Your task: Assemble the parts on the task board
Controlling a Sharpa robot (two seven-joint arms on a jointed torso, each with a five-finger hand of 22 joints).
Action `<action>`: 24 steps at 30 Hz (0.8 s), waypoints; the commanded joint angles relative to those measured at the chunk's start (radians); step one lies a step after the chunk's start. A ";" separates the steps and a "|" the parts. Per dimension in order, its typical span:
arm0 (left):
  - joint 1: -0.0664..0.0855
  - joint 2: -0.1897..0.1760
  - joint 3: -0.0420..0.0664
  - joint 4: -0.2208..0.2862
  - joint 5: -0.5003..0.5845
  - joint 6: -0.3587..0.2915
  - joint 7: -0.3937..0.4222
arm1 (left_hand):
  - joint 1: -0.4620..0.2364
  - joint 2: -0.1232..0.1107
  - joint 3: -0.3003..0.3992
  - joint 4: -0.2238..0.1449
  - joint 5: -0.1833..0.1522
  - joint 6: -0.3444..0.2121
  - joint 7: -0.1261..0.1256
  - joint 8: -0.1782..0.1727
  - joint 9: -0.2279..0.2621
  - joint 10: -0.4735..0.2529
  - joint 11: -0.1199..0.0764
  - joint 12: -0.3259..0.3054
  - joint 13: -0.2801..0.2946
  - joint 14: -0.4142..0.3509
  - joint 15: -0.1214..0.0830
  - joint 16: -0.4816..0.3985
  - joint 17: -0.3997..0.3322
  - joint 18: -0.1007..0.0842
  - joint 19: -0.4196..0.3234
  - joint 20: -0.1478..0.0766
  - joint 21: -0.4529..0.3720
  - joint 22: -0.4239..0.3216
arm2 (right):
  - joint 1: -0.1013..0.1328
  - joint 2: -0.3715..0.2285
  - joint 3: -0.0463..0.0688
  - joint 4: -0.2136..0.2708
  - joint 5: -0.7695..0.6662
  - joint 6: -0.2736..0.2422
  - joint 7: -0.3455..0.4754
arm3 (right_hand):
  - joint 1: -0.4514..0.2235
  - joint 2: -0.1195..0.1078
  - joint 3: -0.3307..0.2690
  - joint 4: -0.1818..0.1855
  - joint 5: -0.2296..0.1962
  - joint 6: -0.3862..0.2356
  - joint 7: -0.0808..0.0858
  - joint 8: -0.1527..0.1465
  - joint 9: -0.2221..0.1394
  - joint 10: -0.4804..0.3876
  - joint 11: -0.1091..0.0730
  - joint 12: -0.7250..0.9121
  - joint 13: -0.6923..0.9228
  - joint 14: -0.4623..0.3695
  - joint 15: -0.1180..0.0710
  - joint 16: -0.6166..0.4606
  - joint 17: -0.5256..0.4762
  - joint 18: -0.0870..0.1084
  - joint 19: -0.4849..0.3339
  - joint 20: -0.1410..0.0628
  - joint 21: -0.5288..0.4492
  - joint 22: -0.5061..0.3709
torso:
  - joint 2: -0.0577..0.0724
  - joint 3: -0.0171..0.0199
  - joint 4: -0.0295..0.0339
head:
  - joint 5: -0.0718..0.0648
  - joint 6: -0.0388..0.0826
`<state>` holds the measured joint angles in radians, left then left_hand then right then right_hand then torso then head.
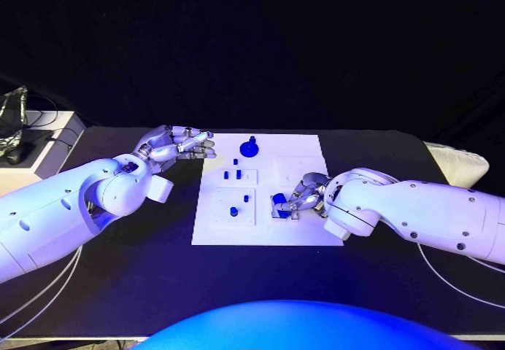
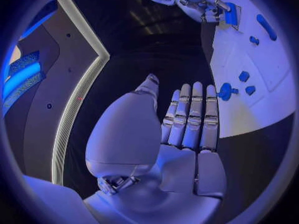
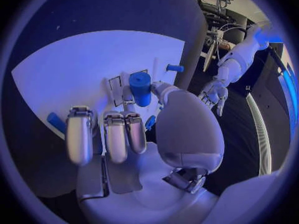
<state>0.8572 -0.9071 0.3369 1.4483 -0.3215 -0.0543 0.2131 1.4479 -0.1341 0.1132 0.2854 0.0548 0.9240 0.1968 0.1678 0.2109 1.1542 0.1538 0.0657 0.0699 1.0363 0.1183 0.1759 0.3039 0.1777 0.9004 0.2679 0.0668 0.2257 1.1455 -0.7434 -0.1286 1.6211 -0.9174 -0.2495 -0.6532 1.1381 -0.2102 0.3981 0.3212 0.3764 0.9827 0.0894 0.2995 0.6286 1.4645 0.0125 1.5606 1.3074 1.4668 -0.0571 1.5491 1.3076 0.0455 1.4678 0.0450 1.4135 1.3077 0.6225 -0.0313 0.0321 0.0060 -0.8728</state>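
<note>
No text, label, brand, number or sign can be read anywhere in these views.

task board in the middle of the table | parts on the board | left hand by its left edge | right hand over its right side

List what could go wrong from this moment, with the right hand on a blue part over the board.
1. The right hand holds the blue cylinder only near its fingertips; it may slip or tilt before seating.
2. The hand hides the spot beneath it in the head view, so misalignment could pass unnoticed.
3. Nothing holds the task board; the left hand hovers open beside it, so a hard push might shift it.
</note>
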 commanded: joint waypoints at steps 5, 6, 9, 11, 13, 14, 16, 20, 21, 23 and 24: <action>0.000 0.000 0.001 0.004 0.000 0.017 -0.003 | 0.004 0.001 -0.008 0.002 -0.005 -0.002 0.009 -0.008 -0.002 -0.011 0.001 -0.004 -0.002 0.003 0.005 -0.006 0.001 0.005 -0.004 0.002 -0.003 -0.002 | -0.002 0.004 -0.002 -0.007 -0.015 0.017 -0.007 | -0.041 -0.007 0.053 -0.043 -0.054 0.003 0.004 -0.008 0.003 0.094 0.003 -0.008 0.249 0.090 0.002 0.002 0.201 -0.016 0.074 0.001 -0.004 0.213 | 0.000 0.0002 -0.0003 | 0.003 0.000; 0.000 0.000 0.001 0.004 0.000 0.017 -0.004 | 0.004 0.001 -0.008 0.002 -0.005 -0.002 0.009 -0.008 -0.002 -0.011 0.001 -0.004 -0.002 0.003 0.005 -0.006 0.001 0.005 -0.004 0.002 -0.003 -0.002 | -0.002 0.004 -0.002 -0.008 -0.017 0.014 -0.006 | -0.046 -0.008 0.049 -0.040 -0.058 0.003 0.005 -0.009 0.004 0.094 0.003 -0.009 0.248 0.091 0.003 0.003 0.201 -0.016 0.074 0.001 -0.004 0.214 | 0.000 0.0004 -0.0003 | 0.003 0.000; 0.000 -0.001 0.001 0.004 0.000 0.017 -0.005 | 0.004 0.001 -0.008 0.002 -0.005 -0.002 0.009 -0.008 -0.002 -0.011 0.001 -0.004 -0.002 0.003 0.005 -0.006 0.001 0.005 -0.004 0.002 -0.003 -0.002 | -0.002 0.005 -0.002 -0.008 -0.020 0.008 -0.002 | -0.077 -0.011 0.019 -0.034 0.006 0.004 0.004 -0.009 0.008 0.093 0.002 -0.010 0.248 0.091 0.002 0.003 0.201 -0.016 0.074 0.001 -0.004 0.214 | 0.000 0.0007 -0.0006 | 0.002 0.000; 0.000 -0.001 0.001 0.004 0.000 0.017 -0.006 | 0.002 0.002 -0.011 0.003 -0.005 -0.003 0.010 -0.009 -0.003 -0.014 0.002 -0.004 -0.002 0.002 0.006 -0.007 0.001 0.005 -0.005 0.003 -0.003 -0.004 | -0.002 0.005 -0.002 -0.007 -0.023 0.006 0.001 | -0.096 -0.010 -0.003 -0.032 -0.007 0.003 0.003 -0.010 0.010 0.093 0.002 -0.011 0.247 0.090 0.002 0.002 0.200 -0.016 0.074 0.000 -0.004 0.214 | 0.000 0.0006 -0.0008 | 0.002 0.000; 0.000 -0.001 0.001 0.004 0.000 0.017 -0.008 | 0.001 0.003 -0.013 0.003 -0.005 -0.004 0.011 -0.010 -0.004 -0.015 0.003 -0.004 -0.002 0.002 0.007 -0.008 0.001 0.005 -0.005 0.003 -0.002 -0.005 | -0.002 0.005 -0.002 -0.005 -0.029 0.006 0.006 | -0.121 -0.008 -0.026 -0.030 -0.007 0.002 0.002 -0.011 0.011 0.091 0.001 -0.013 0.246 0.090 0.001 0.002 0.200 -0.015 0.074 0.000 -0.007 0.214 | 0.001 0.0007 -0.0009 | 0.003 0.000; 0.000 -0.001 0.001 0.004 0.000 0.017 -0.008 | 0.001 0.003 -0.013 0.003 -0.005 -0.004 0.011 -0.010 -0.004 -0.015 0.003 -0.004 -0.002 0.002 0.007 -0.008 0.001 0.005 -0.005 0.003 -0.002 -0.005 | -0.002 0.005 -0.002 -0.004 -0.032 0.006 0.009 | -0.142 -0.011 -0.051 -0.030 0.010 0.000 0.001 -0.012 0.013 0.089 0.000 -0.017 0.243 0.090 0.001 0.001 0.199 -0.015 0.073 0.000 -0.009 0.214 | 0.001 0.0007 -0.0007 | 0.003 0.000; 0.000 -0.001 0.001 0.004 0.000 0.018 -0.009 | 0.000 0.004 -0.014 0.003 -0.005 -0.004 0.012 -0.010 -0.004 -0.017 0.003 -0.004 -0.002 0.002 0.007 -0.009 0.001 0.005 -0.005 0.003 -0.002 -0.006 | -0.002 0.004 -0.002 -0.002 -0.035 0.005 0.013 | -0.163 -0.011 -0.084 -0.029 -0.008 -0.001 0.001 -0.013 0.016 0.088 0.000 -0.019 0.242 0.090 0.000 0.001 0.198 -0.015 0.073 -0.001 -0.011 0.214 | 0.001 0.0009 -0.0008 | 0.003 0.000; 0.000 -0.002 0.001 0.004 0.000 0.018 -0.011 | -0.001 0.004 -0.016 0.003 -0.005 -0.005 0.013 -0.011 -0.005 -0.019 0.004 -0.004 -0.002 0.001 0.008 -0.010 0.001 0.005 -0.005 0.003 -0.002 -0.006 | -0.002 0.001 -0.002 0.004 -0.040 -0.002 0.026 | -0.192 0.030 -0.218 -0.028 -0.109 -0.003 0.000 -0.014 0.023 0.087 -0.001 -0.022 0.240 0.090 0.001 0.001 0.200 -0.015 0.073 -0.001 -0.012 0.215 | 0.000 0.0005 -0.0007 | 0.002 0.000; 0.000 -0.002 0.001 0.004 0.000 0.018 -0.012 | -0.001 0.004 -0.016 0.003 -0.005 -0.005 0.013 -0.011 -0.005 -0.019 0.004 -0.004 -0.002 0.001 0.008 -0.010 0.001 0.005 -0.005 0.003 -0.002 -0.006 | -0.002 0.000 -0.002 0.006 -0.042 -0.003 0.029 | -0.189 0.048 -0.260 -0.027 -0.124 -0.003 -0.001 -0.014 0.025 0.087 0.001 -0.022 0.240 0.090 0.002 0.001 0.201 -0.015 0.074 -0.001 -0.011 0.216 | 0.000 0.0005 -0.0006 | 0.002 0.000; 0.000 -0.001 0.001 0.004 0.000 0.019 -0.012 | -0.001 0.005 -0.017 0.004 -0.005 -0.005 0.013 -0.011 -0.005 -0.020 0.005 -0.004 -0.002 0.001 0.008 -0.011 0.001 0.005 -0.005 0.003 -0.002 -0.007 | -0.002 -0.003 -0.002 0.009 -0.045 -0.005 0.033 | -0.179 0.071 -0.330 -0.027 -0.143 -0.003 0.001 -0.016 0.027 0.086 0.000 -0.022 0.240 0.091 0.001 0.001 0.202 -0.015 0.074 0.001 -0.011 0.216 | 0.000 0.0008 -0.0004 | 0.003 0.000; 0.000 -0.001 0.001 0.004 0.000 0.019 -0.013 | -0.002 0.006 -0.018 0.004 -0.005 -0.005 0.013 -0.012 -0.006 -0.023 0.005 -0.004 -0.002 0.000 0.009 -0.012 0.001 0.005 -0.005 0.004 -0.002 -0.008 | -0.002 -0.005 -0.002 0.012 -0.047 -0.006 0.036 | -0.179 0.071 -0.330 -0.027 -0.143 -0.003 0.001 -0.016 0.027 0.086 0.000 -0.022 0.240 0.091 0.001 0.001 0.202 -0.015 0.074 0.001 -0.011 0.216 | 0.000 0.0009 -0.0004 | 0.003 0.000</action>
<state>0.8572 -0.9095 0.3369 1.4498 -0.3215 -0.0518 0.1989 1.4479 -0.1341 0.0993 0.2883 0.0548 0.9169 0.2039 0.1599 0.2061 1.1378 0.1586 0.0657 0.0690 1.0363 0.1183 0.1676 0.3038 0.1777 0.9004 0.2679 0.0668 0.2187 1.1444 -0.7466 -0.1302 1.6285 -0.9418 -0.2517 -0.6422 0.9599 -0.1456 0.0693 0.2937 0.2355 0.9844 0.0877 0.2899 0.6546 1.4645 0.0124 1.5427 1.3081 1.4668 -0.0570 1.5491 1.3075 0.0456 1.4678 0.0450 1.4067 1.3075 0.6230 -0.0304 0.0313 0.0084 -0.8728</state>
